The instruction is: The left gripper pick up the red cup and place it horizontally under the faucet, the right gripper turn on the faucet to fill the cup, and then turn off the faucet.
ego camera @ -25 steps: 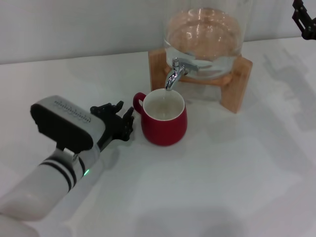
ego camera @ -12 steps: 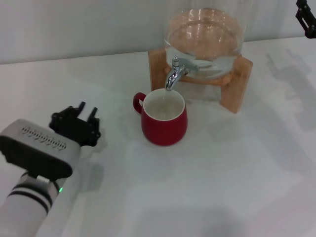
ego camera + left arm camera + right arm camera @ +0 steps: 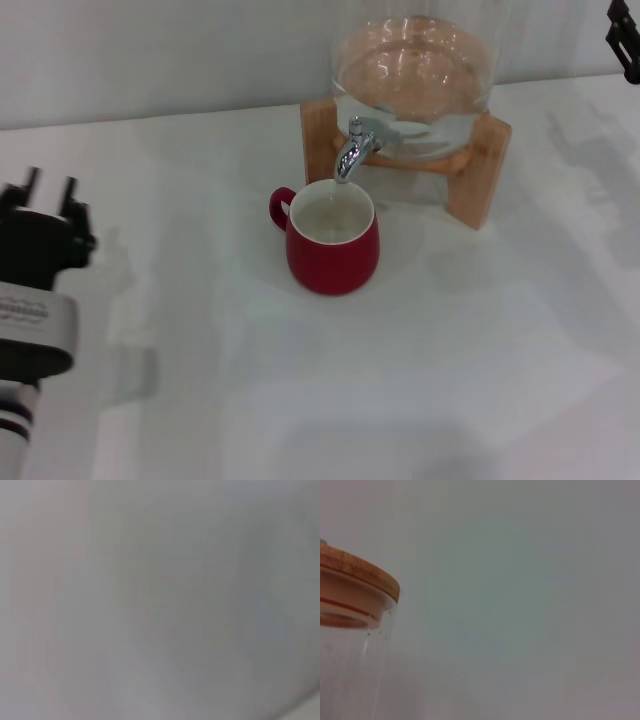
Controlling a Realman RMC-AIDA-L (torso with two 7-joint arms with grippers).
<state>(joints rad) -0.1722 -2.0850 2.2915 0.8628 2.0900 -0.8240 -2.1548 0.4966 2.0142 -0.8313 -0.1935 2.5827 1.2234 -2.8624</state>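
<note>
The red cup [image 3: 333, 252] stands upright on the white table, its white inside facing up and its loop handle pointing left. Directly above its rim hangs the spout of the chrome faucet [image 3: 352, 148], fitted to the clear glass jar [image 3: 412, 75] on a wooden stand [image 3: 480, 170]. My left gripper [image 3: 50, 192] is at the far left edge, well away from the cup, open with nothing between its fingers. Only a black piece of my right gripper [image 3: 627, 38] shows in the top right corner. The left wrist view holds just a blank grey surface.
The right wrist view shows the jar's wooden lid [image 3: 357, 577] and its glass wall from close by, against a plain wall. The white table [image 3: 450, 380] stretches in front of the cup and to its right.
My left gripper has drawn back from beside the cup's handle to the far left edge. The cup stayed under the spout. The right gripper has slid a little farther out of the top right corner.
</note>
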